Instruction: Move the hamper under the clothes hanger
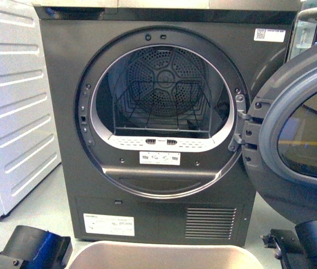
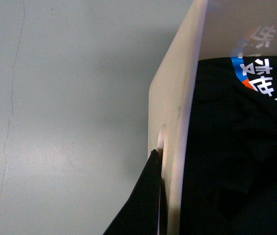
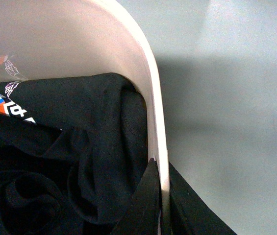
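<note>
Both arms meet at the beige plastic rectangular hamper (image 1: pixel 158 253), which sits on the pale floor (image 1: pixel 51 202) just before the open dark grey dryer (image 1: pixel 147 112), a black T-shirt (image 3: pixel 69 161) inside it. The right gripper (image 3: pixel 161 164) has its jaws clamped across the rim. The left gripper (image 2: pixel 164 164) shows one finger (image 2: pixel 143 205) beside the handle slot (image 2: pixel 160 139); whether its jaws grip, I cannot tell.

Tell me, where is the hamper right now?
The hamper is at the bottom middle of the front view, right in front of the dark grey dryer, whose door is open.
</note>
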{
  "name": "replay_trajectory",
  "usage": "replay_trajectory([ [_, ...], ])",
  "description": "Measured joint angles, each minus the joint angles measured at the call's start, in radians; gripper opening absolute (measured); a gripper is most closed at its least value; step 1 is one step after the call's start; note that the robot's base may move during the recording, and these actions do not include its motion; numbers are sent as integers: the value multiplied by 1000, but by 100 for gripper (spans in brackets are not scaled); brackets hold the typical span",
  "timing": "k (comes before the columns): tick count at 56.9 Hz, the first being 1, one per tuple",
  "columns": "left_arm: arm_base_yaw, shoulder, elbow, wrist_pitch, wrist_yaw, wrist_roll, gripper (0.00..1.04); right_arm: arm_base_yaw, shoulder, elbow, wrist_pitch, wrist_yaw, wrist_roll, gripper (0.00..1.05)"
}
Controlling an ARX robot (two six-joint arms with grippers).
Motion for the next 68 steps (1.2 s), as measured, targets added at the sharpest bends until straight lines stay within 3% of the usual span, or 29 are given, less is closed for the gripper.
replay_trajectory([
  [68,18,0,0,-2,-14,0,4,16,0,3,0,-13,-2,3],
])
